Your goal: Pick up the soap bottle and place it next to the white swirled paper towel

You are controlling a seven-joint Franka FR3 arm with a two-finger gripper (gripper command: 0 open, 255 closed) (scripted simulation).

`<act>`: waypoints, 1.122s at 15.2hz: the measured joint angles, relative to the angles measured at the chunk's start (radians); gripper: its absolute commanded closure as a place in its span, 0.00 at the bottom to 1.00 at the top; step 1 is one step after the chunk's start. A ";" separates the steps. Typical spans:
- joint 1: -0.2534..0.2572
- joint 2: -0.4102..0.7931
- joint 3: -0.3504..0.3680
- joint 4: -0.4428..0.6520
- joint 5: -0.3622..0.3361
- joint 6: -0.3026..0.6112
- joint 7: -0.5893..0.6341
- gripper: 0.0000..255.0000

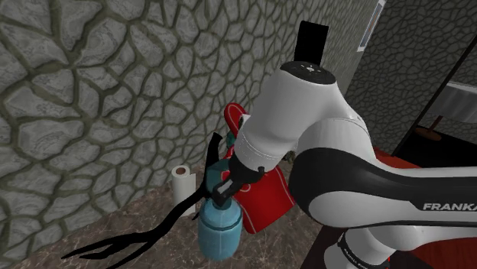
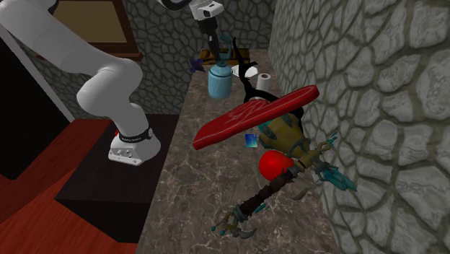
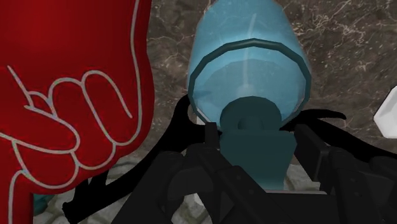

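- Wrist view: the hand [image 3: 257,156] is closed on the dark teal pump top of the soap bottle [image 3: 248,70], with one black finger on each side. The pale blue body hangs away from the camera.
- From the shoulder view the bottle hangs upright under the hand. It seems to be clear of the marbled tabletop [image 2: 180,195], though its base sits so low in that picture that I cannot be sure of a gap.
- I judge the pick-up done or nearly so; the carry and the set-down are left.
- A red fist-shaped slab [image 1: 264,195] stands just beside the bottle, on the arm's side.
- A black branching object [image 1: 130,241] spreads over the tabletop between the bottle and the roll.
- The white paper towel roll [image 1: 181,182] stands upright by the stone wall [image 1: 92,92], near the bottle but apart from it, so the bottle has yet to be put down beside it.
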 measured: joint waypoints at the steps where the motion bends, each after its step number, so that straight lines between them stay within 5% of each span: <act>1: 0.000 0.004 0.007 -0.011 0.004 0.015 0.000 1.00; 17: -0.016 0.073 0.107 -0.110 0.044 0.190 0.015 1.00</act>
